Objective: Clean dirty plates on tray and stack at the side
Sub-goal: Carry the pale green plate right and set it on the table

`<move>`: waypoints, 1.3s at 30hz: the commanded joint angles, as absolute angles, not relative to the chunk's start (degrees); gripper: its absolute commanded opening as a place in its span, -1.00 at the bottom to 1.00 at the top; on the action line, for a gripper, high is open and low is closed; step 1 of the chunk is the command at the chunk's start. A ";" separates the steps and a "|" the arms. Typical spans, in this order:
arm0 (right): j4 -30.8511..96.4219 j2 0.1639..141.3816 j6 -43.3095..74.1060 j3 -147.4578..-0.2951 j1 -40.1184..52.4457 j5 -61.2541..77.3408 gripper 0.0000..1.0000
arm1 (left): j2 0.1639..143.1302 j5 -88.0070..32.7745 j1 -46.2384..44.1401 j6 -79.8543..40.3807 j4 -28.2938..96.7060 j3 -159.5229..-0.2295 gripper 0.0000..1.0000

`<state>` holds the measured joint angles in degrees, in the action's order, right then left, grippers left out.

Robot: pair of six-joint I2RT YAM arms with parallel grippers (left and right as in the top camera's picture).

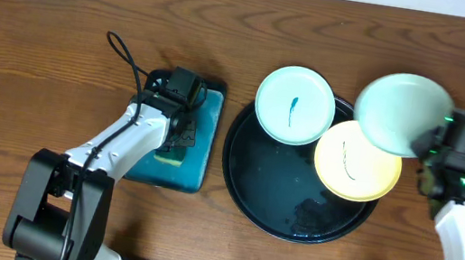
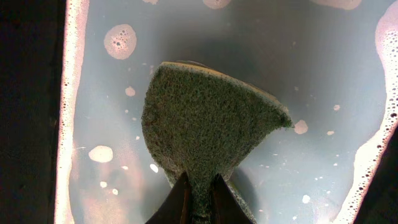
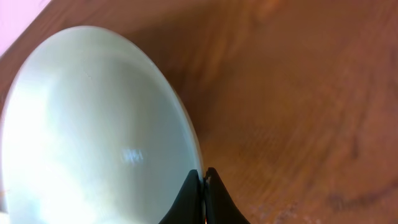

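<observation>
Both pincers full
Right gripper (image 3: pixel 202 179) nips mint plate (image 3: pixel 93 124) at tray's (image 1: pixel 270 185) two o'clock; left gripper (image 2: pixel 199 186) squeezes sponge (image 2: pixel 205 118).

On the worktop (image 1: pixel 46 31) the tray (image 1: pixel 271 195) lies right of centre, the small tray (image 1: pixel 202 139) just beside it on the left. The sponge (image 2: pixel 205 124) is in the small tray, pinched by the left fingers (image 2: pixel 178 202). The first plate (image 1: pixel 295 105) rests on the tray's rear-left rim, the second plate (image 1: pixel 357 161) on its right side. The third plate (image 1: pixel 399 112), gripped by the right fingers (image 3: pixel 189 196), is behind and right of the second.
</observation>
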<state>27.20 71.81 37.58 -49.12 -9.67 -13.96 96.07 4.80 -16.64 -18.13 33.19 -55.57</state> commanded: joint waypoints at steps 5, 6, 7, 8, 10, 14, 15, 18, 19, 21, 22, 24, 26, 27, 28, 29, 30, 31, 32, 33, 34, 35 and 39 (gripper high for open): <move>30.06 72.44 45.43 -50.13 -27.31 -9.19 -0.98 | 96.25 4.67 -16.45 -17.58 33.58 -54.59 -0.83; 30.33 73.38 45.41 -50.13 -29.91 -9.23 -0.98 | 96.25 4.67 -16.45 -17.58 33.58 -54.59 -0.83; 30.63 74.08 45.41 -50.13 -31.20 -9.45 -0.97 | 96.25 4.67 -16.45 -17.58 33.58 -54.59 -0.83; 30.94 74.81 45.39 -50.13 -32.12 -9.82 -0.98 | 96.25 4.67 -16.45 -17.61 33.58 -54.59 -0.83; 31.75 76.66 45.36 -50.13 -33.43 -10.90 -0.98 | 96.25 4.64 -16.45 -17.61 33.61 -54.59 -0.83; 32.82 80.82 45.36 -50.11 -33.80 -12.14 -0.98 | 96.25 4.64 -16.45 -17.61 33.61 -54.59 -0.84; 32.80 82.54 45.36 -50.11 -33.67 -11.94 -0.97 | 96.25 4.67 -16.45 -17.61 33.61 -54.59 -0.83; 32.27 87.96 45.36 -50.11 -33.54 -10.46 -0.98 | 96.25 4.64 -16.45 -17.61 33.61 -54.59 -0.83; 31.31 89.17 44.84 -50.11 -33.47 -8.73 -0.98 | 96.25 4.64 -16.45 -17.61 33.58 -54.59 -0.83; 29.02 90.80 41.36 -50.11 -33.21 -4.51 -0.98 | 96.25 4.64 -16.45 -17.61 33.56 -54.59 -0.83; 27.70 91.55 39.42 -50.11 -33.01 -2.00 -0.93 | 96.25 4.64 -16.45 -17.61 33.56 -54.59 -0.83; 26.09 92.25 37.45 -50.11 -32.77 1.45 -0.70 | 96.25 4.64 -16.45 -17.61 33.61 -54.59 -0.82; 25.65 92.25 37.06 -50.11 -32.69 2.59 -0.58 | 96.25 4.64 -16.45 -17.61 33.63 -54.59 -0.83; 24.95 92.25 35.92 -50.13 -32.58 3.95 -0.55 | 96.25 4.64 -16.45 -17.61 33.63 -54.59 -0.83; 24.10 92.25 34.26 -50.13 -32.49 5.89 -0.53 | 96.25 4.64 -16.45 -17.61 33.61 -54.59 -0.83; 23.00 92.25 32.01 -50.13 -32.32 8.78 -0.51 | 96.25 4.64 -16.45 -17.61 33.58 -54.59 -0.83; 22.20 92.25 30.63 -50.13 -32.14 11.03 -0.45 | 96.25 4.64 -16.45 -17.61 33.58 -54.59 -0.83; 21.56 92.25 29.54 -50.13 -31.99 13.54 -0.38 | 96.25 4.64 -16.45 -17.61 33.56 -54.59 -0.83; 20.91 92.25 26.87 -50.13 -31.75 18.59 -0.27 | 96.25 4.64 -16.45 -17.61 33.58 -54.59 -0.83; 20.51 92.25 21.45 -50.15 -31.38 25.41 -0.21 | 96.25 4.64 -16.45 -17.61 33.61 -54.59 -0.83; 20.60 92.25 17.78 -50.15 -31.05 29.10 -0.21 | 96.25 4.64 -16.45 -17.61 33.58 -54.59 -0.83; 20.97 92.25 15.14 -50.15 -30.72 31.29 -0.22 | 96.25 4.64 -16.45 -17.61 33.58 -54.59 -0.84; 23.77 92.23 10.09 -50.15 -28.67 32.21 -0.17 | 96.25 4.64 -16.45 -17.61 33.61 -54.59 -0.83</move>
